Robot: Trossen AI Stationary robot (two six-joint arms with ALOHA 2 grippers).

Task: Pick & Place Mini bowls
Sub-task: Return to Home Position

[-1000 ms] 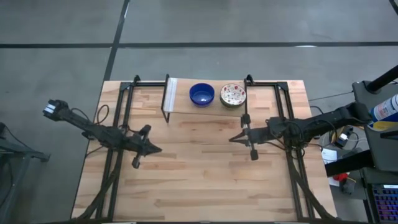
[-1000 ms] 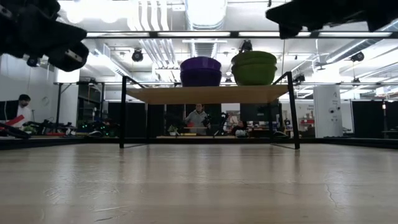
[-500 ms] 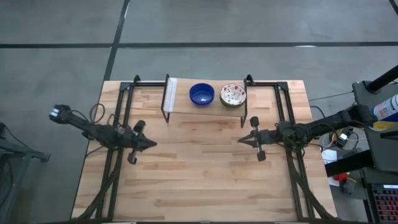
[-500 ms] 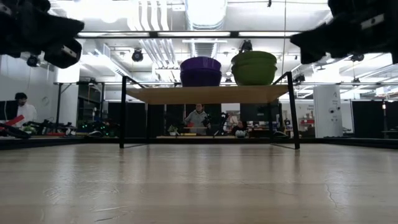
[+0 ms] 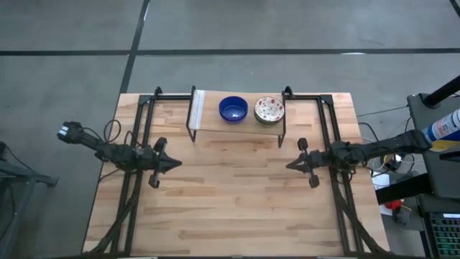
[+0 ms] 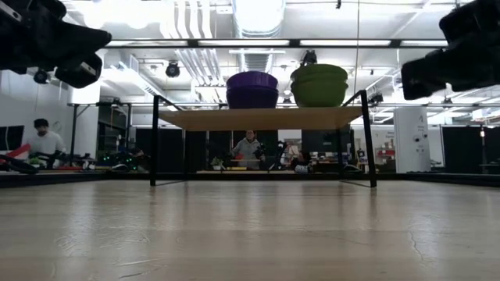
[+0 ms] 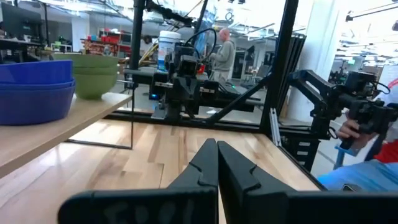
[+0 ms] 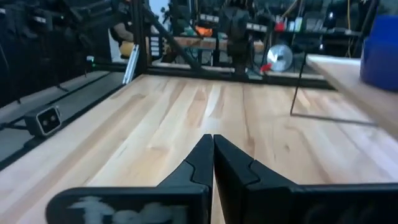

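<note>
Rnd bowls (image 5: 233, 109) on wood shelf (image 5: 209, 109).

The left hand (image 6: 84, 51) hangs high above the desk (image 6: 250, 234), a little higher than the right hand (image 6: 428, 70). Between them, farther back, a shelf (image 6: 262, 118) carries two bowl stacks: the darker stack (image 6: 251, 89) nearer the left hand, the lighter stack (image 6: 319, 84) nearer the right

Blue bowl stack (image 5: 233, 109): solid deep blue, nested, upright, mid-shelf on top of the shelf (image 5: 208, 111). White speckled bowl stack (image 5: 269, 110): red/multicolour pattern, nested, upright, same shelf, at its right-arm end, just beside the blue stack, small gap.
</note>
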